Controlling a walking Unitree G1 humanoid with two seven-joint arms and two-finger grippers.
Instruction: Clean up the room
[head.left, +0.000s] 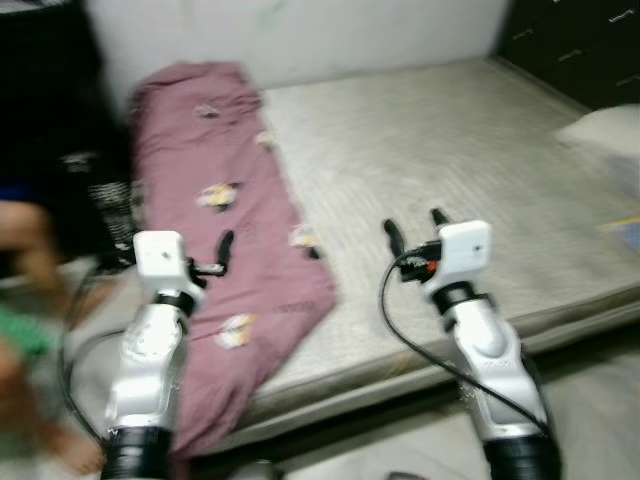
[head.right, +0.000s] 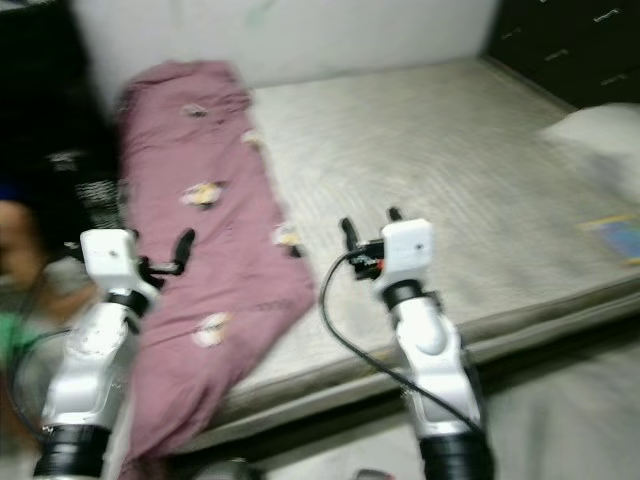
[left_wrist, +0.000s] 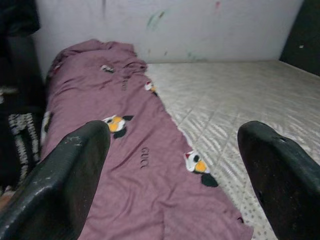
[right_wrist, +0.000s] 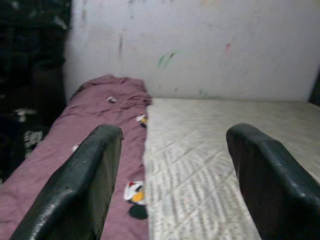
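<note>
Both grippers raised over bed's near edge, fingers spread, empty: left gripper (head.left: 222, 252) above mauve blanket (head.left: 225, 240), right gripper (head.left: 413, 230) above bare quilted mattress (head.left: 450, 150). Blanket laid lengthwise along mattress's left edge, near end hanging over front. Pillow (head.left: 608, 132) at right edge. Person's limb (head.left: 30, 240) beside left edge

A bedroom in a home is showing here: a bare quilted mattress (head.left: 450, 180) is lying low ahead of the right gripper (head.left: 412, 232), a mauve blanket (head.left: 220, 210) is stretching along its side ahead of the left gripper (left_wrist: 175, 165), and a scuffed white wall (right_wrist: 200, 45) is standing beyond both.
</note>
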